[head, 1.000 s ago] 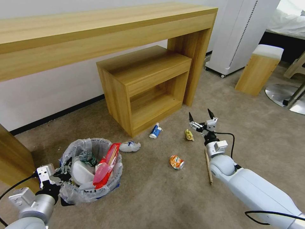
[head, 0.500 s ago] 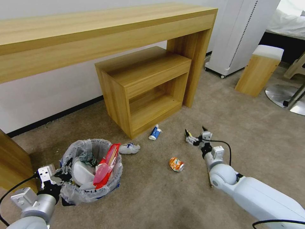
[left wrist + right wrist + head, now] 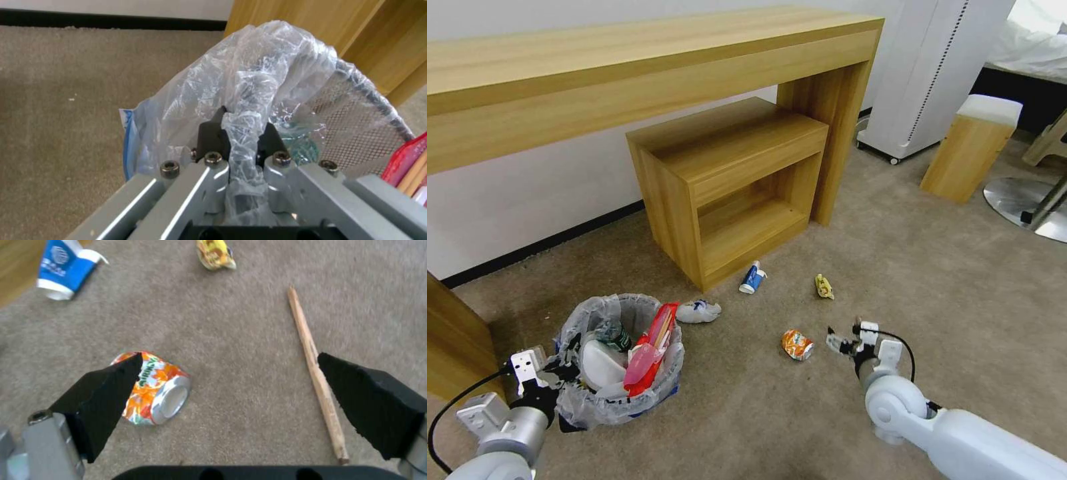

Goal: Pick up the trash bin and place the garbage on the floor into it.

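The trash bin [image 3: 620, 363], dark mesh lined with a clear bag, stands on the beige floor [image 3: 747, 413] at the left, holding a red wrapper and white items. My left gripper [image 3: 560, 370] is shut on its bag-covered rim [image 3: 242, 125]. Low over the carpet, my right gripper [image 3: 844, 337] is open [image 3: 230, 355], with the crushed orange can [image 3: 155, 390] by one finger and the wooden stick [image 3: 313, 366] by the other. Farther off lie a blue-white carton [image 3: 752, 277], a yellow wrapper [image 3: 824, 287] and a white crumpled piece [image 3: 697, 311].
A long wooden desk [image 3: 627, 73] spans the wall with a low open cabinet [image 3: 727, 180] under it. A white appliance [image 3: 927, 67], a wooden stool [image 3: 970, 147] and a metal chair base [image 3: 1027, 200] stand at the right.
My right gripper has drawn back from the yellow wrapper and dropped lower, now between the can and the stick. The left gripper keeps its hold on the bin.
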You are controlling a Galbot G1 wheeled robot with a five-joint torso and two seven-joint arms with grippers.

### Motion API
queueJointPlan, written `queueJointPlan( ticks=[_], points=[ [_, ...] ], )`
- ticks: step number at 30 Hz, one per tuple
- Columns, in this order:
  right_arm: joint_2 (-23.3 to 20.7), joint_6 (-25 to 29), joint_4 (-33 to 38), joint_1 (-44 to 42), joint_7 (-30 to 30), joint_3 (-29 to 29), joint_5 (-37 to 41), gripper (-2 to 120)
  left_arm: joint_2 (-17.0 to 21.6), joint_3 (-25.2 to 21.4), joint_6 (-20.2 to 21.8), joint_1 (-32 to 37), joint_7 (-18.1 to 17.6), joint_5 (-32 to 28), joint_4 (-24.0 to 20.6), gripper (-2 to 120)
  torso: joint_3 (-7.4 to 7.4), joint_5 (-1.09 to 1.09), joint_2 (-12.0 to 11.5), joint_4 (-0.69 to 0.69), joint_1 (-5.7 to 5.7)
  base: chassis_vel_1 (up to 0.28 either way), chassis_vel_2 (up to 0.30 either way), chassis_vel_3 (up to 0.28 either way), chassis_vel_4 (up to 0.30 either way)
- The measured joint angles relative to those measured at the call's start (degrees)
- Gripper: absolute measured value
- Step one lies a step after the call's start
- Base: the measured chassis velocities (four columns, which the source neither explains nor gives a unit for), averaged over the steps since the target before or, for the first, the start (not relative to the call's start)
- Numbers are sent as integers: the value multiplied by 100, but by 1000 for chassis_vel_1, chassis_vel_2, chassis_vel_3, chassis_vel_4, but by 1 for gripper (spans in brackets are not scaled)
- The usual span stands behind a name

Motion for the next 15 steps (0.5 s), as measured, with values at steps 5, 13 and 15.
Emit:
queueJointPlan(
  ticks=[5, 13, 15],
  points=[
    [336, -27, -428, 56, -22, 82, -13, 100, -38, 5, -17, 35, 14, 36, 20, 3, 1, 1, 0, 1, 0, 0, 0, 0, 0],
    [879, -63, -1267, 257, -298, 138, -164, 100, -86, -19, -30, 101, 36, 47, 19, 3, 1, -1, 0, 1, 0, 0, 0, 0, 0],
    [1042, -54, -1514, 331, -375, 120, -270, 100, -113, -18, -31, 107, 38, 55, 19, 3, 1, -1, 0, 1, 0, 0, 0, 0, 0]
  ],
)
